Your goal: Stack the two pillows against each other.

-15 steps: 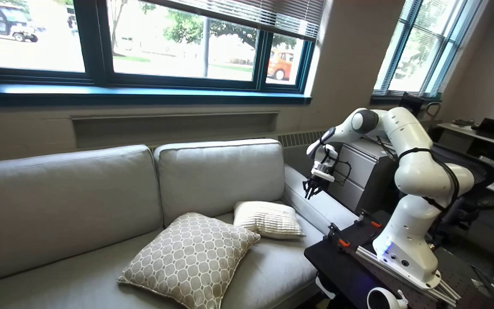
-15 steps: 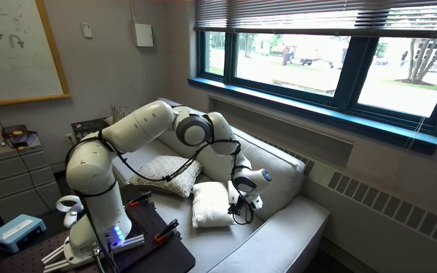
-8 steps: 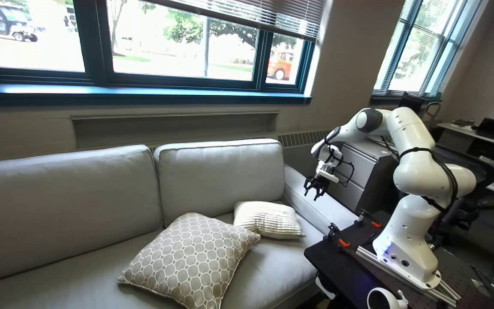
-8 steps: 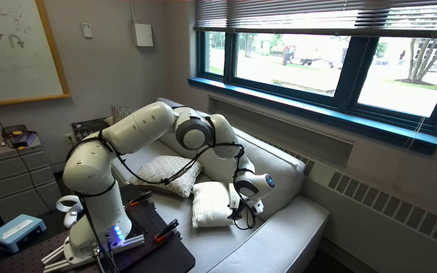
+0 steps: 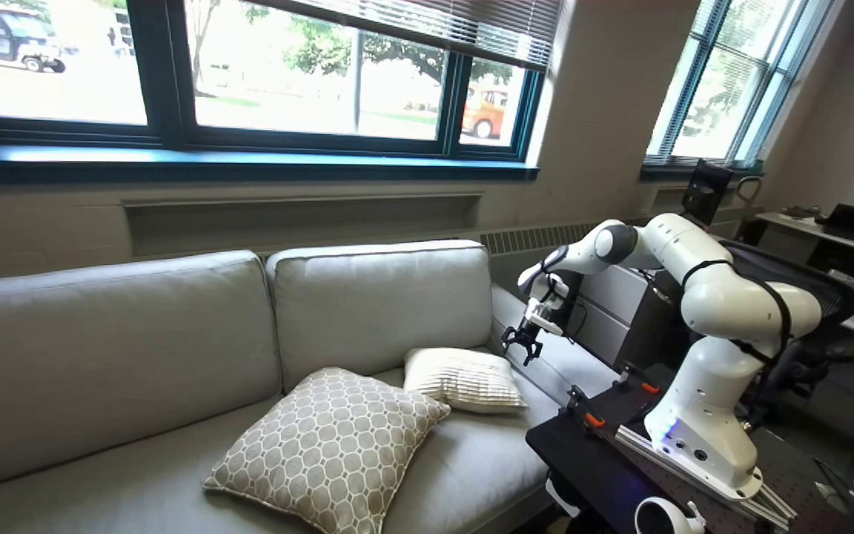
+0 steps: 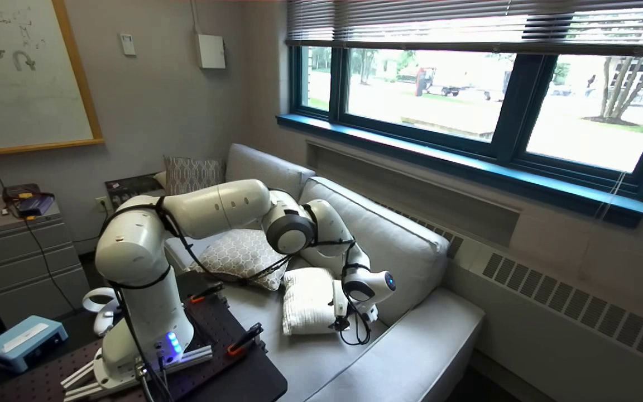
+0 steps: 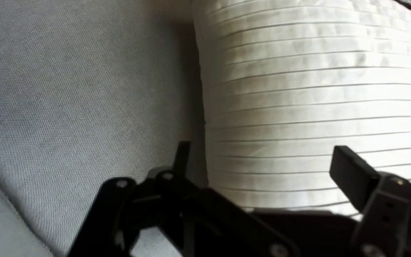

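Wrist view: my claw [image 7: 262, 153] is spread wide, one side over the white pillow [image 7: 316, 89], the other past its edge, over grey couch [image 7: 112, 89] fabric; whether either side touches, I cannot tell. In both exterior views I hang by that pillow's end nearest the armrest [image 5: 575, 363]. The white pillow lies on the seat [image 5: 468, 456], past the couch-side edge of the table [image 6: 260, 379], the armrest on one flank and a back cushion [image 5: 382, 304] behind. The lattice pillow [image 5: 338, 445], larger, lies just beside it, one corner set toward it; I cannot tell whether the two touch. Two clamps [image 6: 248, 336] stand on the table's couch-side edge, between my base [image 6: 148, 318] and the seat. In an exterior view my arm [image 6: 215, 209] and its cable [image 6: 270, 269] pass in front of the lattice pillow and hide part of it. A controller [image 6: 105, 321] shows near another edge of the table, a blue box [image 6: 25, 340] near it. Beyond the armrest, in an exterior view, stands a cabinet [image 5: 620, 297]. For room I have the stretch of seat between the clamped edge and the white pillow, and a narrower strip between that pillow and the armrest; the table's rounded corner juts toward the armrest
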{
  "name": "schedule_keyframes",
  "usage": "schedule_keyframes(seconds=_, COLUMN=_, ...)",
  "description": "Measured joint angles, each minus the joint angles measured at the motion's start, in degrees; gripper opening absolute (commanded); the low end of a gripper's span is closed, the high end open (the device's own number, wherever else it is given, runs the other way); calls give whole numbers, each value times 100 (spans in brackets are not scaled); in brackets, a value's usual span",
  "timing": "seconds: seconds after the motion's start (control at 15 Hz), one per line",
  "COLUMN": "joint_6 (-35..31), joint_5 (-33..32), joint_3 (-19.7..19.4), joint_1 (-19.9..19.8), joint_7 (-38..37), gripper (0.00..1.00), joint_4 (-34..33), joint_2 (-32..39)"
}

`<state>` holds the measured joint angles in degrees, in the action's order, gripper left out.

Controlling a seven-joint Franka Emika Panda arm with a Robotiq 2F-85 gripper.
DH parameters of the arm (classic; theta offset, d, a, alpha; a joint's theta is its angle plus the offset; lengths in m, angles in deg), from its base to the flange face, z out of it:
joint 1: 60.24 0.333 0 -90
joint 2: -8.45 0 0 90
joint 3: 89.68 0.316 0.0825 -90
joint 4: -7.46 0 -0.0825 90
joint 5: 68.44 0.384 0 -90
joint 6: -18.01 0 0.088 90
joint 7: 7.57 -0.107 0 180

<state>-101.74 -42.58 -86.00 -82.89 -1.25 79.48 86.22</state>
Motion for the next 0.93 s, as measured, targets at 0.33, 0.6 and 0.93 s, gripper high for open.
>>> schedule_keyframes(seconds=0.33, joint_6=266, joint_5=9, joint_3=38, joint_1=-104, joint_7=5, gripper=100, joint_4=-782, joint_2=807)
schedule_keyframes(seconds=0.6, joint_6=500, joint_5=127, joint_3=305, joint_1=-162, joint_7=47, gripper=100, joint_4=-804, joint_2=734)
schedule_keyframes(seconds=0.93, joint_6=667, joint_5=339, joint_3=701, joint_1=-137, joint_7=248, gripper=100, joint_4=-870, joint_2=675)
